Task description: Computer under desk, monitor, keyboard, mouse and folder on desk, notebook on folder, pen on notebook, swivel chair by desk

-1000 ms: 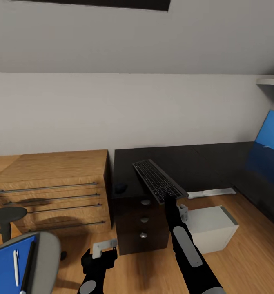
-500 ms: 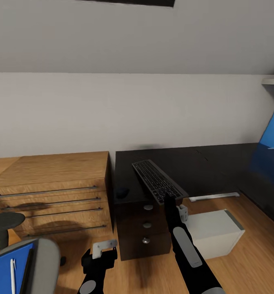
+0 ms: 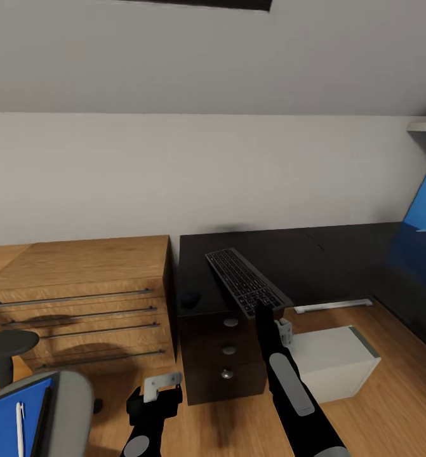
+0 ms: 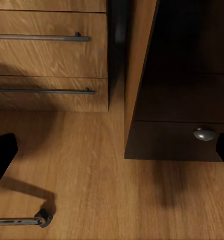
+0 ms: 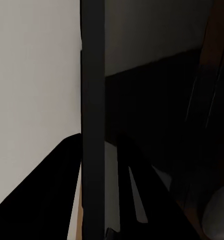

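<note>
My right gripper point(image 3: 263, 311) is shut on the near end of the slim silver-grey keyboard point(image 3: 246, 280), which hangs tilted over the front left part of the black desk point(image 3: 327, 251). In the right wrist view the keyboard point(image 5: 93, 120) is a dark edge-on strip between my fingers. A dark mouse point(image 3: 190, 297) lies on the desk's left corner. The light grey computer point(image 3: 333, 362) stands on the floor under the desk. The swivel chair point(image 3: 70, 406) is at the lower left with the blue folder point(image 3: 3, 425) and white pen point(image 3: 19, 430) on its seat. My left gripper point(image 3: 154, 397) hangs open near the floor. The monitor and notebook are out of view.
The black drawer unit point(image 3: 225, 349) stands under the desk's left end, its knob point(image 4: 204, 134) close to my left gripper. An oak dresser point(image 3: 79, 298) adjoins it on the left. A blue panel point(image 3: 422, 219) backs the desk at the right. A chair caster point(image 4: 41, 218) is on the wood floor.
A second ago the camera shifted slightly, sliding the scene right; since half a second ago nothing has moved. The keyboard stays in my right gripper.
</note>
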